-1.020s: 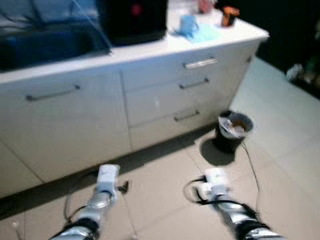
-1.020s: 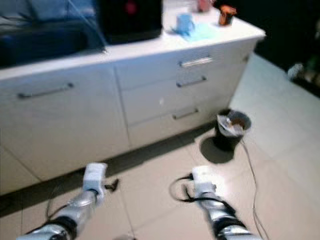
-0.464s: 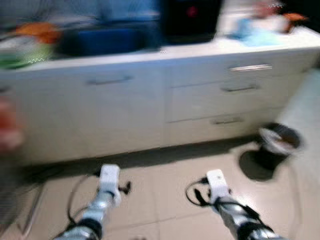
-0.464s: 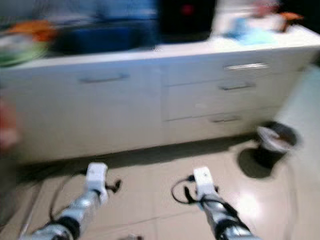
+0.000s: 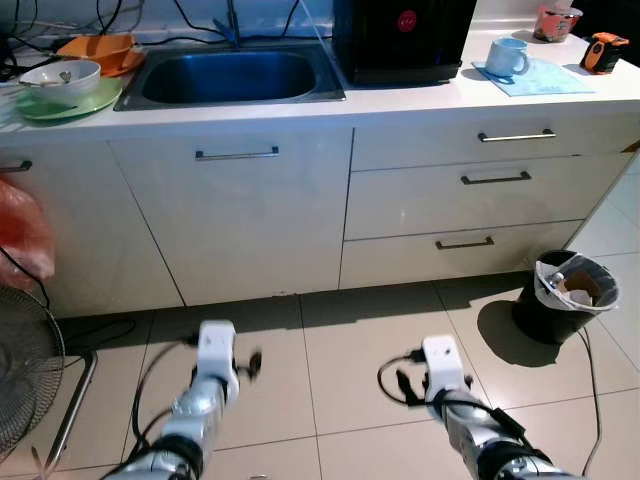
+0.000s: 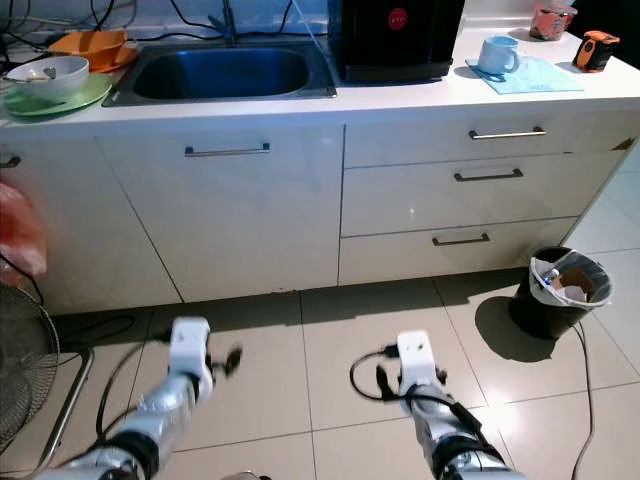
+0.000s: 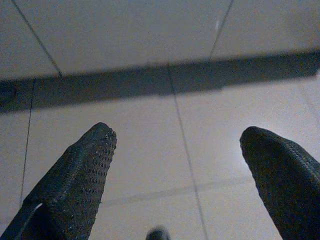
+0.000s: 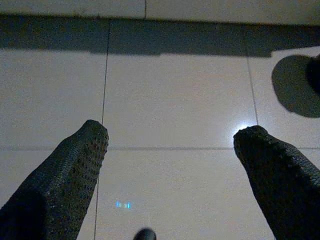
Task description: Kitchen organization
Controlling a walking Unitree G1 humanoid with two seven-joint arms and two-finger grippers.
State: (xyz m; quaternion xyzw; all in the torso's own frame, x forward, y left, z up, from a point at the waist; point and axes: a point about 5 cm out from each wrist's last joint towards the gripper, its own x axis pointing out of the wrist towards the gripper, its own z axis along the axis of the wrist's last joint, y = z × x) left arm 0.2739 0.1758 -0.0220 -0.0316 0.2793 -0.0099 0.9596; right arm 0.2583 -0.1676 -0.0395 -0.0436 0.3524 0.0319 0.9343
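A white kitchen counter (image 5: pixel 420 103) runs across in front of me. It carries a steel sink (image 5: pixel 232 75), a black appliance (image 5: pixel 403 35), a pale mug (image 5: pixel 505 56) on a light blue cloth (image 5: pixel 548 80), and a white bowl (image 5: pixel 60 78) on a green plate (image 5: pixel 55 105). An orange bowl (image 5: pixel 97 48) stands behind the plate. Both arms hang low over the floor tiles, well short of the counter. In the wrist views my left gripper (image 7: pixel 177 132) and right gripper (image 8: pixel 172 130) are open, with bare tile between the fingers.
Under the counter are a cabinet door (image 5: pixel 238 215) and three drawers (image 5: pixel 495 180). A black bin (image 5: pixel 568 298) with rubbish stands on the floor at right, with a cable beside it. A fan grille (image 5: pixel 25 380) and a red bag (image 5: pixel 20 235) are at left.
The camera has swung left and steadied, so the sink and left end of the counter came into view and the blur is gone. Both arms stay low and open.
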